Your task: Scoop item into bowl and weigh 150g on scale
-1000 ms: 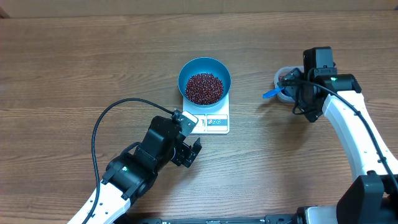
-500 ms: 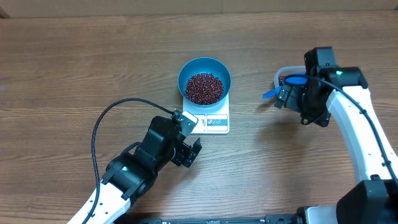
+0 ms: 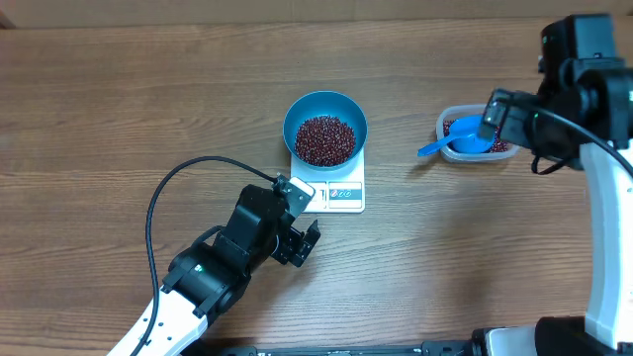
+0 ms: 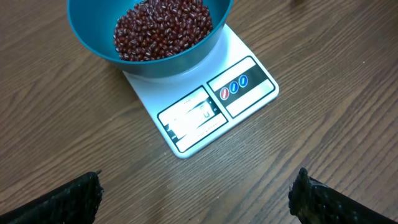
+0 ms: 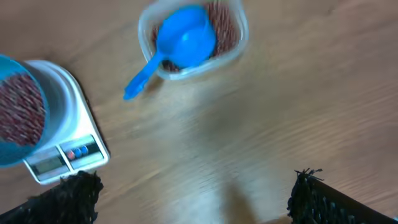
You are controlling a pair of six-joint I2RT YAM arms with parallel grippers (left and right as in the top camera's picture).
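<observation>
We judge the scooping nearly done: the beans [image 3: 325,139] fill the teal bowl [image 3: 341,102] on the white scale [image 3: 341,195], the blue scoop [image 3: 465,138] rests in the clear tub [image 3: 442,124], the left gripper [image 4: 196,196] and right gripper [image 5: 193,190] gape empty, and the unreadable display leaves the weight unconfirmed.

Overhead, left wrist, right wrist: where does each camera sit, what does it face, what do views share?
Overhead: above the table, straight down; left arm and right arm show.
Left wrist: low, facing bowl on scale; left end effector open at bottom.
Right wrist: high, facing tub and scoop; right end effector open at bottom.
Shared: bowl and scale in all three.
</observation>
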